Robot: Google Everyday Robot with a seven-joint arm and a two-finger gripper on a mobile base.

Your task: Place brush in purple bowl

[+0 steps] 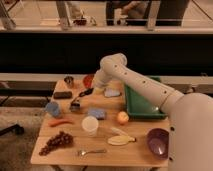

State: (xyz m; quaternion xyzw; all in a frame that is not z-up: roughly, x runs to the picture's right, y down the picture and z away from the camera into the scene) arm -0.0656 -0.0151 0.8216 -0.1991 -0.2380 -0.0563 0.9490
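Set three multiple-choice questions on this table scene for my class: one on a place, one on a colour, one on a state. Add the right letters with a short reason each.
1. Where does the purple bowl stand?
A) at the table's front right corner
B) inside the tray
C) beside the grapes

2. What colour is the tray?
A) white
B) green
C) orange

3. What is in the purple bowl?
A) a carrot
B) the fork
C) nothing

Answers:
1 A: it sits at the front right edge of the table, apart from the tray.
2 B: the tray's floor and rim are plainly green.
3 C: its glossy inside is bare. The brush is far from it, above the table's back left, held in the gripper, which is shut.
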